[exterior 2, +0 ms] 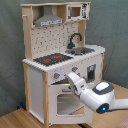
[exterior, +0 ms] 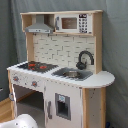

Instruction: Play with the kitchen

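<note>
The kitchen (exterior: 65, 75) (exterior 2: 60, 65) is a tall toy of white panels and pale wood. It has a black-red stovetop (exterior: 35, 65) (exterior 2: 52, 58), a black faucet (exterior: 85, 59) (exterior 2: 75, 39) over a sink (exterior: 72, 74), and a grey hood (exterior: 40, 26) (exterior 2: 49, 20). In the second exterior view my white arm (exterior 2: 100, 97) reaches in from the lower right. My gripper (exterior 2: 70, 79) is at the top edge of the windowed oven door (exterior 2: 67, 102), just below the knobs. In the first exterior view only a white part of the arm (exterior: 22, 122) shows at the bottom left.
The kitchen stands on a wooden floor (exterior 2: 20, 117) before a grey-green curtain (exterior: 115, 45) (exterior 2: 112, 30). A microwave-like cabinet (exterior: 72, 22) sits in the top shelf. A narrow cupboard door with a dark window (exterior: 62, 106) is beside the oven.
</note>
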